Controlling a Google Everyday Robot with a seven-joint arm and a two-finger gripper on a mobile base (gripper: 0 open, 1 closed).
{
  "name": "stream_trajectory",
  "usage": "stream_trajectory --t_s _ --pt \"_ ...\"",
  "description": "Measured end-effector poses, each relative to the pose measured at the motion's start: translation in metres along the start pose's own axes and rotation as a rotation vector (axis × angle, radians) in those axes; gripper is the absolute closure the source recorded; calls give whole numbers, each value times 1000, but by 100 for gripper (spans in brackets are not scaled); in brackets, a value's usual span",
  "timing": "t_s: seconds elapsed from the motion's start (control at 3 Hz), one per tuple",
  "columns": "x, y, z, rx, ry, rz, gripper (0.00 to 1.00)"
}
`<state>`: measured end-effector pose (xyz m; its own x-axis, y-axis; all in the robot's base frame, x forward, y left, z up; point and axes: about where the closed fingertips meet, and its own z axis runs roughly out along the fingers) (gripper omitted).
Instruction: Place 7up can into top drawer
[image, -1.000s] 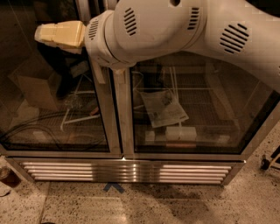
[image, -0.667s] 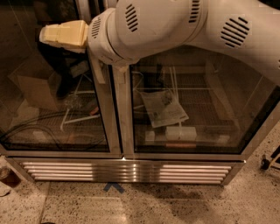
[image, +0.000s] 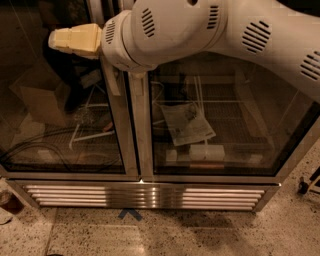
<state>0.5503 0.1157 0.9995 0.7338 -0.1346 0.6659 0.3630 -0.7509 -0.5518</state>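
Observation:
The 7up can and the top drawer are out of view. My white arm (image: 210, 35) reaches across the top of the camera view from the right. My gripper (image: 75, 41) shows as a cream-coloured end piece at the upper left, in front of the left glass door. I see nothing held in it.
A low two-door glass-front cooler (image: 140, 125) fills the view, with a steel grille (image: 145, 196) along its base. Inside lie a paper sheet (image: 187, 124), a white box (image: 206, 152), cables (image: 45, 145) and wire racks. A blue arrow mark (image: 130, 214) is on the speckled floor.
The cream gripper end has shifted slightly to the right and the upper arm to the left; nothing else has moved.

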Motion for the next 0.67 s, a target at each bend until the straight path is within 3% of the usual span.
stream_trajectory --t_s 0.33,0.67 --pt "-4 -8 1 29 -17 43 0" --pt "-4 -8 1 29 -17 43 0"
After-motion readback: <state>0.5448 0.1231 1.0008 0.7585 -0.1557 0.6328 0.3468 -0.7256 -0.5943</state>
